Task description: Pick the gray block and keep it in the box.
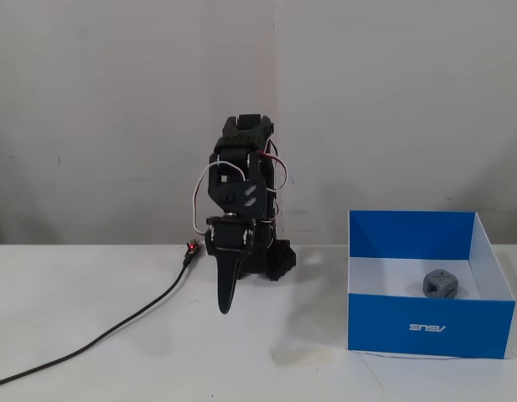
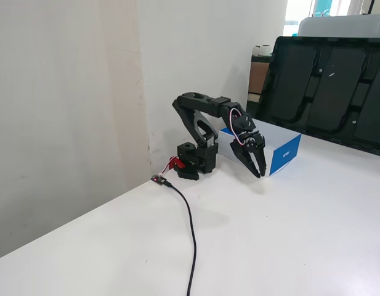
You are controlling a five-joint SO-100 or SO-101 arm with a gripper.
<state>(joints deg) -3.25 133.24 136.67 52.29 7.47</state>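
Observation:
The gray block [image 1: 439,285] lies on the white floor of the blue box [image 1: 472,322], near its back right; nothing touches it. In a fixed view from the front, my gripper [image 1: 224,308] points down at a slant over the bare table, well left of the box. In a fixed view from the side, the gripper [image 2: 259,175] hangs just in front of the box [image 2: 283,156] with its fingertips drawn together and nothing between them. The block is hidden in that side view.
A black cable [image 1: 116,327] runs from the arm's base [image 1: 273,256] to the table's left front edge. A large black panel [image 2: 328,92] leans behind the box. A wall stands close behind the arm.

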